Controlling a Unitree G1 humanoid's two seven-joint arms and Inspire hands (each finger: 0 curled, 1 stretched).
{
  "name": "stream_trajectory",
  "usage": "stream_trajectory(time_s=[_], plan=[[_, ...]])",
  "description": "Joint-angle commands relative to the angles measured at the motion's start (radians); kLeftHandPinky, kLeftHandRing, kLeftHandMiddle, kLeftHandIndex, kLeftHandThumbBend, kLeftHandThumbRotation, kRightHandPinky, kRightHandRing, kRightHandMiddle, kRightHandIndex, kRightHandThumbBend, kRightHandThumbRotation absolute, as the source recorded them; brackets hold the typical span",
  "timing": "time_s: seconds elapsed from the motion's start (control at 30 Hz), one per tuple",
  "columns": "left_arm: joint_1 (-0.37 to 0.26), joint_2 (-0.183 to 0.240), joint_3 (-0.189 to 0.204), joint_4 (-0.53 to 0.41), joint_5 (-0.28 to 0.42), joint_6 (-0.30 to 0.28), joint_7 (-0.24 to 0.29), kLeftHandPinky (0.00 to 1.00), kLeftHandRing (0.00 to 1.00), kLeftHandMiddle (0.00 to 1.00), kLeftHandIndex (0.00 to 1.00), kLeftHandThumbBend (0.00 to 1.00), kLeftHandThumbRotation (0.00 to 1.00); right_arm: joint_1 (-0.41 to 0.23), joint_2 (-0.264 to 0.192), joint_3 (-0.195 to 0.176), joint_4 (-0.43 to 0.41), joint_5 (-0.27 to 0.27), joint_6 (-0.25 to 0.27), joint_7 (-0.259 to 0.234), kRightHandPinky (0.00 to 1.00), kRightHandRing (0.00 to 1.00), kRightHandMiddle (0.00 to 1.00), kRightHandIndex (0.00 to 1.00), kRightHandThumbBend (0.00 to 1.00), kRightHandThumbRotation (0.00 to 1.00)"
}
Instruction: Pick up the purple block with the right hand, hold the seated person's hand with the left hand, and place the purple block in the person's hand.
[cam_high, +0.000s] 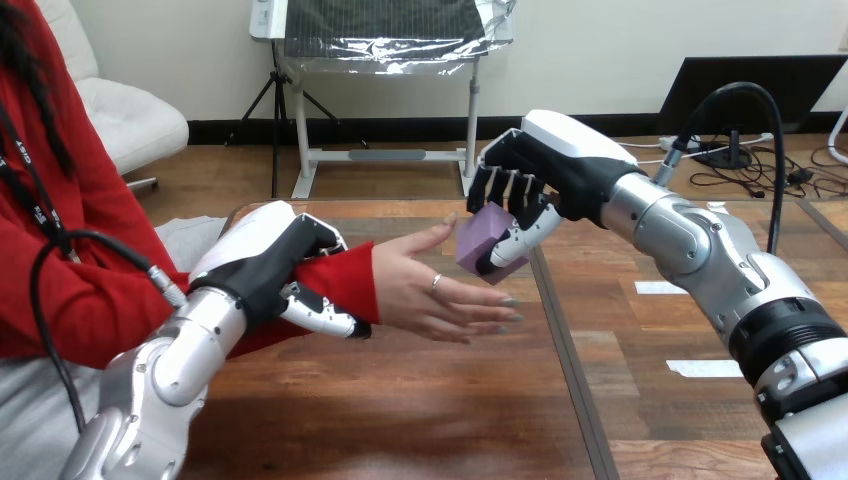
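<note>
Head view. The robot's right hand (545, 170), at 1 o'clock from the centre, grips the purple block (478, 240) between its curled fingers and thumb, clear of the table (400, 400). The block hangs at 1 o'clock from the person's hand (430, 290), just above the outstretched fingers and close beside the thumb tip (whether they touch cannot be told). The person's hand is held sideways, thumb on top, and open, fingers pointing toward 3 o'clock. The robot's left hand (270, 265), at 9 o'clock from the person's hand, is closed round the red-sleeved wrist (345, 285), fingers over it and thumb beneath.
</note>
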Motion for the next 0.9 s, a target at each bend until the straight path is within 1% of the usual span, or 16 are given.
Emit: stream_trajectory(time_s=[0.0,0.2,0.3,0.4,0.7,0.87], plan=[[-0.186,-0.051,0.001,-0.029,-0.03,-0.077,0.062,0.26,0.32,0.4,0.41,0.7,0.0,-0.021,0.018,-0.034,-0.101,0.044,-0.004,0.005,0.37,0.41,0.46,0.45,0.76,0.0],[-0.193,-0.055,0.001,-0.018,-0.032,-0.084,0.073,0.26,0.32,0.4,0.41,0.7,0.0,-0.01,0.019,-0.04,-0.126,0.058,-0.017,0.018,0.36,0.41,0.46,0.45,0.76,0.0],[-0.196,-0.058,0.001,-0.014,-0.03,-0.09,0.083,0.26,0.32,0.4,0.41,0.7,0.0,-0.002,0.017,-0.039,-0.148,0.062,-0.01,0.023,0.36,0.41,0.46,0.45,0.76,0.0],[-0.2,-0.061,0.001,-0.009,-0.032,-0.091,0.086,0.26,0.32,0.4,0.41,0.7,0.0,0.003,0.015,-0.038,-0.16,0.07,-0.02,0.03,0.36,0.4,0.46,0.45,0.76,0.0],[-0.209,-0.069,0.004,0.01,-0.036,-0.112,0.105,0.26,0.33,0.4,0.41,0.7,0.0,0.023,0.019,-0.043,-0.214,0.089,0.002,0.055,0.36,0.4,0.46,0.45,0.75,0.0],[-0.212,-0.074,0.006,0.015,-0.039,-0.117,0.11,0.27,0.33,0.4,0.41,0.7,0.0,0.034,0.019,-0.045,-0.239,0.101,-0.009,0.063,0.35,0.4,0.45,0.45,0.75,0.0]])
